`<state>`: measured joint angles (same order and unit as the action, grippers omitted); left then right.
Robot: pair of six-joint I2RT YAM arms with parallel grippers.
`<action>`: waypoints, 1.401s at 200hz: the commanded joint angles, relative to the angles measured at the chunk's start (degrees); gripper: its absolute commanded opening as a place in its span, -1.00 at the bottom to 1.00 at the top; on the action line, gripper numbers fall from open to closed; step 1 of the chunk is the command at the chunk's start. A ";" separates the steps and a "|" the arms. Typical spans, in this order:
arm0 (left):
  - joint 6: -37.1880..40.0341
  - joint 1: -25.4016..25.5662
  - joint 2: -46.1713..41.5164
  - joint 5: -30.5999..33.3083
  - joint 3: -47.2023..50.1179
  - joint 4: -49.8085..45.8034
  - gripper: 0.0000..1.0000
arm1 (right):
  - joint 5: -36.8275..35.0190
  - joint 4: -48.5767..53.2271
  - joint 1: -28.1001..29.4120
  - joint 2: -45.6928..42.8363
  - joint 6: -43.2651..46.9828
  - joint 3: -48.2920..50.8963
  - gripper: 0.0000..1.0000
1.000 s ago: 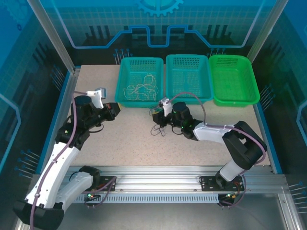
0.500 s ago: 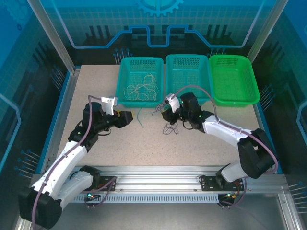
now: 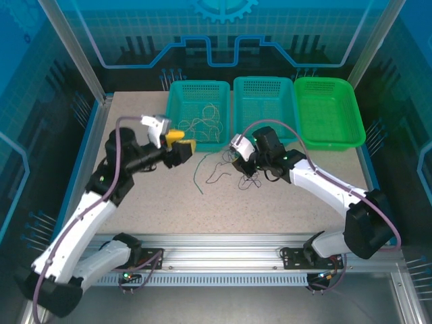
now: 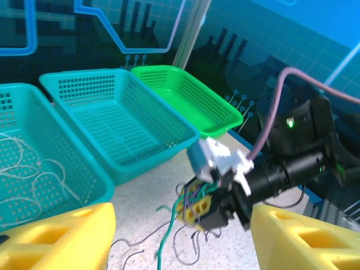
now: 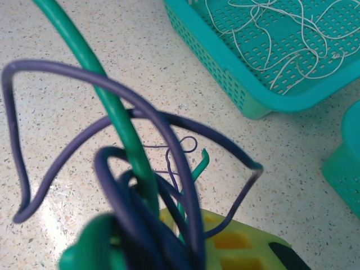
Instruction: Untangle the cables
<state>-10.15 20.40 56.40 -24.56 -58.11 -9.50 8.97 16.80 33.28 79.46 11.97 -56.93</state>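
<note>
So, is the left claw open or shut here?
Open: the left claw has yellow fingers wide apart, gripping nothing; the right claw holds the thin purple and green cables.

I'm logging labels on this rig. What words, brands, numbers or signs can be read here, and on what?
None readable. The baskets, cables, left gripper, right gripper and table carry no visible lettering. The blue backdrop bears a gear outline and line patterns, not letters.
</note>
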 commanded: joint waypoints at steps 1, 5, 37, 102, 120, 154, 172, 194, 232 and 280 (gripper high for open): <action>-2.90 1.81 7.73 -3.37 -3.16 -8.41 0.30 | -0.96 -0.69 0.91 -3.05 1.27 0.95 -0.89; -3.46 1.88 8.96 -4.39 -3.18 -8.27 0.30 | -0.70 -0.99 0.98 -3.22 1.22 1.15 -0.89; -5.72 3.03 15.64 -7.94 -3.30 -7.63 0.27 | -1.23 -1.67 1.59 -3.43 1.32 0.80 -0.88; -12.92 3.42 18.04 -14.37 0.80 3.14 -0.81 | -1.38 -4.63 1.70 -1.02 0.50 0.77 -0.83; -12.98 3.42 18.12 -15.87 0.98 3.85 -0.84 | -1.54 -5.31 1.79 -0.43 -0.01 0.94 -0.82; -12.00 3.44 19.41 -17.53 1.13 4.10 0.03 | -1.11 -5.89 1.84 -0.29 -0.28 1.16 -0.83; -11.83 3.36 20.57 -17.35 1.15 4.02 0.03 | -0.89 -5.78 1.88 -0.27 -0.19 0.90 -0.83; -12.44 3.48 21.58 -19.43 1.11 5.20 -0.18 | -1.81 -5.92 1.83 -0.18 -0.22 0.72 -0.83; -10.39 3.49 19.78 -17.67 0.97 3.72 -1.00 | -3.87 -6.09 1.84 0.88 -2.01 1.13 -0.70; -10.47 3.24 10.78 -9.22 2.06 7.06 -1.00 | -6.64 -26.80 1.27 3.09 -28.96 18.14 -0.54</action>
<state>-21.96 23.94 72.82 -38.11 -55.83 -5.72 6.50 -0.08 34.92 79.70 0.69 -48.49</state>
